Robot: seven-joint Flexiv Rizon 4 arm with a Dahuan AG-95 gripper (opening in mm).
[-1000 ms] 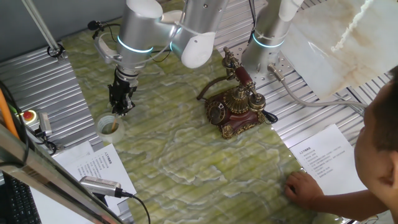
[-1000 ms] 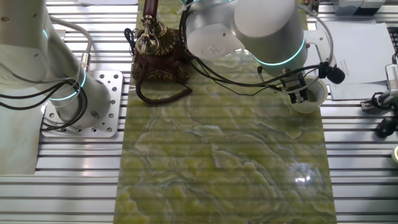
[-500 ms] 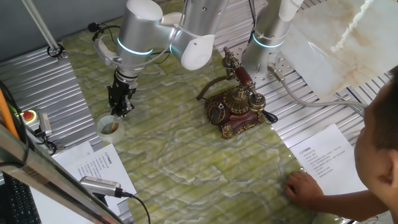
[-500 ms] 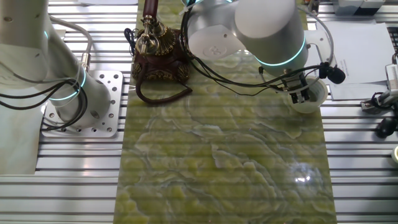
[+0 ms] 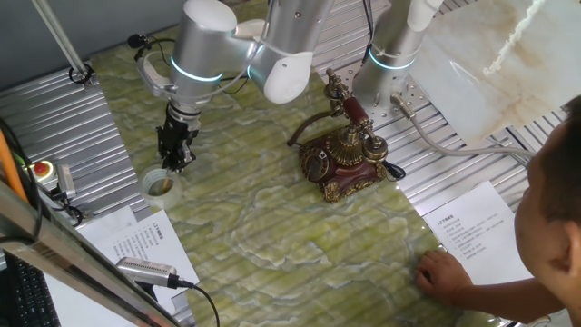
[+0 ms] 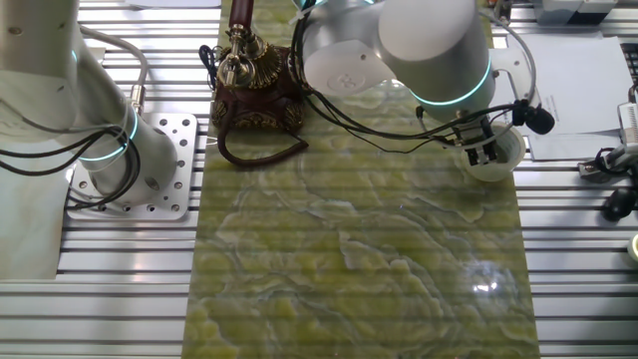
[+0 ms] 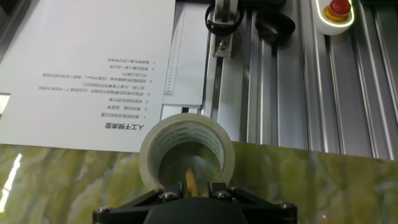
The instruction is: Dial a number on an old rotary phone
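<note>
The old rotary phone [image 5: 343,159] stands right of the mat's middle, dark red-brown with brass trim, its round dial [image 5: 315,163] facing front-left and the handset resting in the cradle. The other fixed view shows the phone [image 6: 254,80] from behind at the top. My gripper [image 5: 172,154] hangs far left of it, pointing down just above a roll of tape [image 5: 159,186]. In the hand view the gripper [image 7: 189,185] is closed on a thin tan stick [image 7: 188,178] that reaches down into the tape roll [image 7: 186,152].
Printed sheets [image 7: 93,68] lie on the slatted metal table beyond the mat's edge, near a red button [image 7: 339,7]. My arm's own base [image 6: 130,150] stands behind the phone. A person's hand [image 5: 445,272] rests at the mat's near right corner.
The arm shifted slightly to the left over the tape roll between one second and half a second ago. Since then it has held still.
</note>
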